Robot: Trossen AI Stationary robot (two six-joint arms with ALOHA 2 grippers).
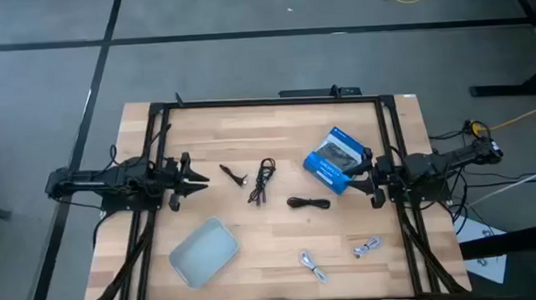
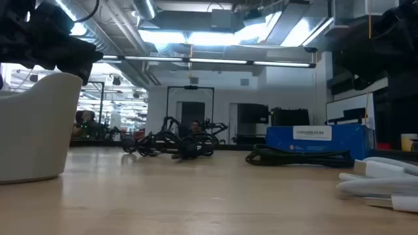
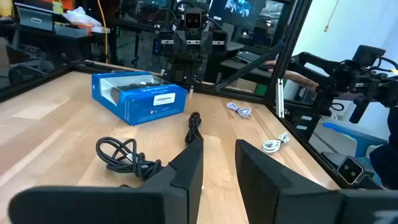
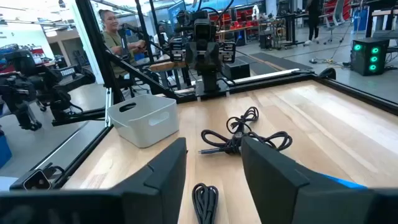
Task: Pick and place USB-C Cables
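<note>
USB-C Cables (image 1: 263,181), three black and two silvery-grey, lie loosely bundled; both grippers' fingers are parted, holding nothing.

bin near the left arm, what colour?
Pale grey-white rectangular plastic bin; clearest in the high view.

Wooden table (image 1: 281,227) — five USB-C Cables (image 1: 263,181) (three black, two silvery), blue box (image 1: 336,159), grey bin (image 1: 203,252).

On my wooden table (image 1: 282,236), a blue box (image 1: 337,160) lies at two o'clock from centre. A pale grey bin (image 1: 204,252) sits at seven o'clock. A person (image 4: 112,31) stands beyond the frame.
</note>
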